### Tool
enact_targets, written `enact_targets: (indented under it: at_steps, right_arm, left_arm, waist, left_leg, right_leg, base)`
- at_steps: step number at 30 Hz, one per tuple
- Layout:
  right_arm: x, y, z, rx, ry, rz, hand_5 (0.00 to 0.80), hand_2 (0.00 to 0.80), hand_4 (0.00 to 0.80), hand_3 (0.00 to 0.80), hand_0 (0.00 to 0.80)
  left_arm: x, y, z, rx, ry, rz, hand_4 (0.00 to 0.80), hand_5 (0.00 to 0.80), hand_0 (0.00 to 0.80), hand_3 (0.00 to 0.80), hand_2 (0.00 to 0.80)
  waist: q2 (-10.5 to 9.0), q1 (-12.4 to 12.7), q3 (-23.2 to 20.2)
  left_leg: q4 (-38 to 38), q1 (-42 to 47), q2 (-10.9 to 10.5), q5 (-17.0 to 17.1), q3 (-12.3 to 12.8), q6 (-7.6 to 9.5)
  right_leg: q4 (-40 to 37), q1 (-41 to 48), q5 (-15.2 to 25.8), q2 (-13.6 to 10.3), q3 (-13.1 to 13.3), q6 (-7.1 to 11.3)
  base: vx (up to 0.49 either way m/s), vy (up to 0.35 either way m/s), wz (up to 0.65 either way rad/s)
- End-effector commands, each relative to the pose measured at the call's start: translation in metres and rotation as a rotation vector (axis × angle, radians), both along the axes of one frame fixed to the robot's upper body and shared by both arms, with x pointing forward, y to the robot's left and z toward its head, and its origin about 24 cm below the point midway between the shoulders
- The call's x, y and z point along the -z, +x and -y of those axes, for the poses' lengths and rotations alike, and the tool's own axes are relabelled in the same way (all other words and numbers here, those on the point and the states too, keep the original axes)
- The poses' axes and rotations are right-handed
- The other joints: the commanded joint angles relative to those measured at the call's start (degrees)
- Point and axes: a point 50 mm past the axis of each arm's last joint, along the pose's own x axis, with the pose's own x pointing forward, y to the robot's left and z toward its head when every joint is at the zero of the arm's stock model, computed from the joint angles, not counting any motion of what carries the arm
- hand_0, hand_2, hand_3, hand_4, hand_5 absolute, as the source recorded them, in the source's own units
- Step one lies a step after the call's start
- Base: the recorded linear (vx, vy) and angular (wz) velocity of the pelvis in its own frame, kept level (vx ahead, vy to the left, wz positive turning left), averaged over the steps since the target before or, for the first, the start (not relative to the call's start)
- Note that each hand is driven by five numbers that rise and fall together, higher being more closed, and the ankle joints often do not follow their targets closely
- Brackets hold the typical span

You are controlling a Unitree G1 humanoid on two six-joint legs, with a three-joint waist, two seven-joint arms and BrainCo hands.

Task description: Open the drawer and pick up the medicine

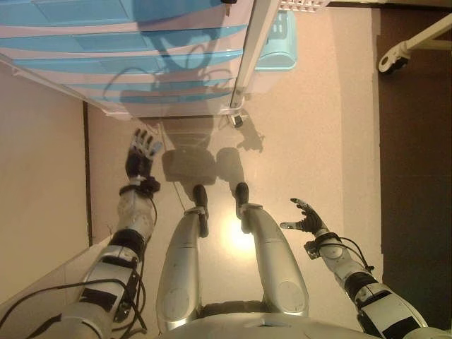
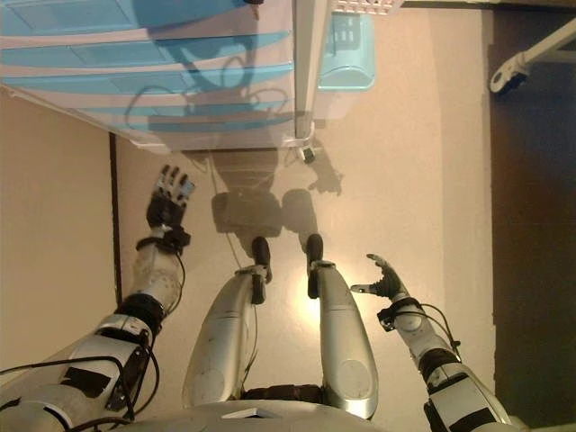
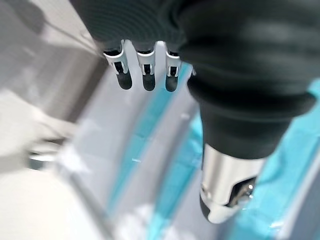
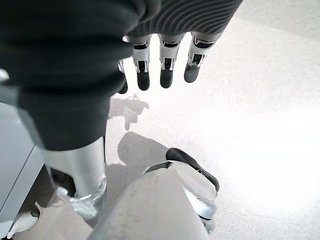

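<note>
Robot stood facing a drawer cabinet [image 1: 141, 63] with blue-fronted drawers [image 1: 106, 39] stacked in a white frame, all fronts flush, none pulled out. Cabinet sat on casters; one caster [image 1: 236, 119] showed at its near right corner on the floor [image 1: 318, 141]. Medicine was not visible in any view, so presumably inside a shut drawer; which one could not be told.

Left hand [image 1: 141, 154] was raised toward the cabinet's lower edge, near it but not touching, fingers [image 3: 145, 75] straight and slightly apart, nothing held. The left wrist view showed the blue drawer fronts just past those fingers.

Right hand [image 1: 305, 217] hung low at the robot's right side, well apart from the cabinet, fingers [image 4: 166, 70] loosely extended and spread, thumb apart, holding nothing, only bare floor under it.

A light blue bin [image 1: 277, 42] stood just beside the cabinet on its right. A white wheeled frame leg [image 1: 406, 48] showed at the far right over a darker floor strip.
</note>
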Motion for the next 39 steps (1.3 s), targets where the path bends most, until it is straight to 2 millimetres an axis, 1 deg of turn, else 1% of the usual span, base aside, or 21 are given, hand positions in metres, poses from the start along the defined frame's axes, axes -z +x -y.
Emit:
enact_targets:
  at_steps: [1,4,6,8,11,13,15,16,18,19,22,23,25,29,35,39]
  right_arm:
    - [0.012,-0.024,-0.002,-0.019,-0.01,-0.032,0.0,0.0,0.0,0.0,0.0]
    - [0.014,-0.029,-0.009,-0.044,-0.005,-0.036,0.0,0.0,0.0,0.0,0.0]
    - [0.016,-0.03,-0.016,-0.064,0.006,-0.038,0.0,0.0,0.0,0.0,0.0]
    - [0.018,-0.032,-0.022,-0.082,0.014,-0.04,0.0,0.0,0.0,0.0,0.0]
    - [0.021,-0.037,-0.03,-0.111,0.019,-0.047,0.0,0.0,0.0,0.0,0.0]
    - [0.022,-0.04,-0.032,-0.122,0.019,-0.05,0.0,0.0,0.0,0.0,0.0]
    - [0.024,-0.043,-0.032,-0.136,0.007,-0.058,0.0,0.0,0.0,0.0,0.0]
    - [0.024,-0.043,-0.032,-0.137,0.005,-0.059,0.0,0.0,0.0,0.0,0.0]
    - [0.025,-0.045,-0.031,-0.142,-0.003,-0.065,0.0,0.0,0.0,0.0,0.0]
    - [0.026,-0.046,-0.03,-0.148,-0.01,-0.069,0.0,0.0,0.0,0.0,0.0]
    - [0.026,-0.047,-0.03,-0.153,-0.02,-0.074,0.0,0.0,0.0,0.0,0.0]
    - [0.026,-0.047,-0.029,-0.153,-0.026,-0.077,0.0,0.0,0.0,0.0,0.0]
    - [0.027,-0.047,-0.028,-0.153,-0.036,-0.083,0.0,0.0,0.0,0.0,0.0]
    - [0.026,-0.048,-0.023,-0.154,-0.053,-0.096,0.0,0.0,0.0,0.0,0.0]
    - [0.027,-0.049,-0.019,-0.15,-0.066,-0.116,0.0,0.0,0.0,0.0,0.0]
    - [0.027,-0.048,-0.016,-0.15,-0.07,-0.122,0.0,0.0,0.0,0.0,0.0]
  left_arm:
    - [-0.035,0.004,-0.016,-0.001,-0.121,0.195,0.0,0.0,0.0,0.0,0.0]
    - [-0.085,0.019,-0.021,0.042,-0.233,0.374,0.0,0.0,0.0,0.0,0.0]
    - [-0.121,0.027,-0.021,0.071,-0.301,0.49,0.0,0.0,0.0,0.0,0.0]
    - [-0.147,0.03,-0.02,0.101,-0.37,0.601,0.0,0.0,0.0,0.0,0.0]
    - [-0.185,0.032,-0.016,0.175,-0.444,0.757,0.0,0.0,0.0,0.0,0.0]
    - [-0.201,0.031,-0.011,0.235,-0.485,0.845,0.0,0.0,0.0,0.0,0.0]
    - [-0.219,0.03,-0.002,0.306,-0.535,0.93,0.0,0.0,0.0,0.0,0.0]
    - [-0.222,0.029,0.0,0.323,-0.541,0.95,0.0,0.0,0.0,0.0,0.0]
    - [-0.235,0.027,0.009,0.405,-0.536,1.019,0.0,0.0,0.0,0.0,0.0]
    - [-0.244,0.023,0.017,0.463,-0.527,1.063,0.0,0.0,0.0,0.0,0.0]
    - [-0.256,0.015,0.033,0.594,-0.464,1.156,0.0,0.0,0.0,0.0,0.0]
    - [-0.262,0.008,0.043,0.665,-0.412,1.203,0.0,0.0,0.0,0.0,0.0]
    - [-0.267,-0.002,0.058,0.756,-0.319,1.253,0.0,0.0,0.0,0.0,0.0]
    - [-0.275,-0.019,0.079,0.85,-0.151,1.278,0.0,0.0,0.0,0.0,0.0]
    - [-0.281,-0.029,0.089,0.866,0.006,1.267,0.0,0.0,0.0,0.0,0.0]
    - [-0.283,-0.03,0.093,0.91,0.062,1.252,0.0,0.0,0.0,0.0,0.0]
  waist:
    - [-2.22,-0.88,-3.16]
    - [-3.26,-1.77,-2.9]
    - [-4.11,-2.44,-2.82]
    - [-4.77,-2.88,-2.76]
    - [-5.58,-3.61,-2.79]
    - [-5.74,-4.01,-2.75]
    - [-5.63,-4.46,-2.74]
    - [-5.61,-4.52,-2.68]
    - [-5.56,-4.74,-2.52]
    - [-5.45,-4.85,-2.49]
    - [-5.16,-4.82,-2.35]
    - [-4.92,-4.72,-2.23]
    - [-4.56,-4.47,-2.07]
    - [-3.71,-3.98,-1.52]
    - [-2.66,-3.6,-1.7]
    - [-1.96,-3.61,-2.53]
  left_leg:
    - [0.97,-2.05,-2.7,-2.27,0.4,2.69]
    - [2.04,-2.54,-2.39,-3.33,0.49,3.0]
    - [2.36,-2.82,-2.0,-3.89,0.75,3.14]
    - [2.58,-2.94,-1.72,-4.31,0.92,3.19]
    - [2.95,-2.93,-1.41,-4.94,1.13,3.18]
    - [3.26,-2.88,-1.33,-5.32,1.3,3.13]
    - [3.85,-2.78,-1.31,-5.83,1.36,3.04]
    - [4.08,-2.75,-1.32,-6.0,1.34,3.05]
    - [4.68,-2.64,-1.33,-6.39,1.35,3.05]
    - [4.75,-2.49,-1.4,-6.49,1.41,3.03]
    - [4.65,-2.13,-1.54,-6.56,1.44,2.94]
    - [4.36,-1.81,-1.62,-6.45,1.44,2.92]
    - [3.71,-1.19,-1.81,-6.19,1.41,2.83]
    - [1.64,1.11,-1.94,-5.32,1.52,2.63]
    - [-1.5,5.03,-2.47,-3.94,1.27,2.28]
    - [-3.79,7.66,-2.9,-3.16,1.18,2.1]
  right_leg:
    - [0.23,-2.2,2.87,0.45,0.42,1.72]
    - [0.61,-2.53,2.85,0.94,1.12,1.85]
    - [0.4,-2.71,3.03,1.27,1.49,1.91]
    - [0.28,-2.79,3.11,1.52,1.74,1.96]
    - [0.26,-2.62,2.88,1.82,2.09,1.81]
    - [0.58,-2.62,2.52,1.94,2.31,1.63]
    - [1.37,-2.66,1.96,2.04,2.62,1.36]
    - [1.65,-2.68,1.8,2.06,2.69,1.3]
    - [2.24,-2.62,1.46,2.06,2.85,1.13]
    - [2.37,-2.51,1.29,2.13,2.98,1.0]
    - [2.43,-2.21,1.08,2.15,3.16,0.83]
    - [2.49,-2.01,0.99,2.18,3.23,0.75]
    - [2.32,-1.48,0.91,2.21,3.3,0.66]
    - [1.47,0.38,0.89,1.96,3.23,0.64]
    - [-1.28,4.18,1.31,1.2,3.28,0.92]
    - [-3.34,6.82,1.42,0.63,3.36,1.14]
  base:
    - [0.04,-0.014,-0.18]
    - [0.042,-0.036,-0.12]
    - [0.024,-0.072,0.01]
    - [0.02,-0.064,0.01]
    - [0.025,-0.048,0.06]
    - [0.01,-0.01,0.04]
    - [0.029,0.005,-0.1]
    - [0.034,0.006,-0.07]
    - [0.037,-0.001,-0.01]
    - [0.035,0.002,0.01]
    - [0.022,0.001,0.01]
    - [0.028,0.0,0.06]
    - [0.028,0.001,0.1]
    - [0.014,0.001,0.02]
    - [0.037,-0.006,0.02]
    - [0.036,-0.002,0.02]
